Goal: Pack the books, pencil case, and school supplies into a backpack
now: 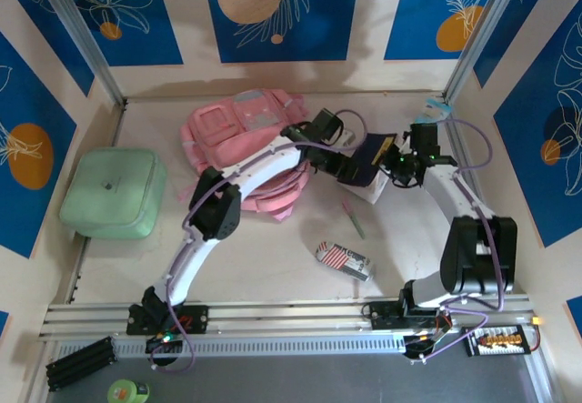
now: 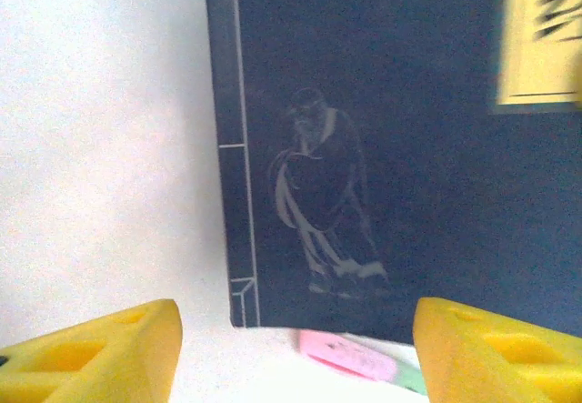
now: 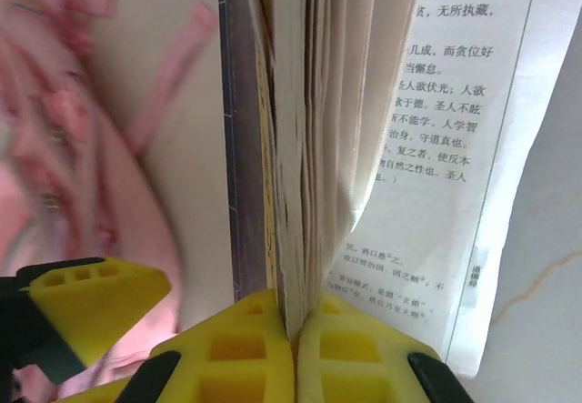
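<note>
Right wrist view: clamping a navy book (image 3: 273, 148) by its page edges with the right gripper (image 3: 296, 330), pincer together on the paper. Facing its cover with the left gripper (image 2: 296, 348), fingers apart. From above, book at 3 o'clock of pink backpack (image 1: 241, 130), pencil case (image 1: 344, 259) at 5 o'clock.

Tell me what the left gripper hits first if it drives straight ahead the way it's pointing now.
The navy book: its cover sits straight ahead of the left gripper, whose jaws stand open. A small pink-and-green item peeks out at the book's near edge and might be touched first; depth is unclear.
</note>
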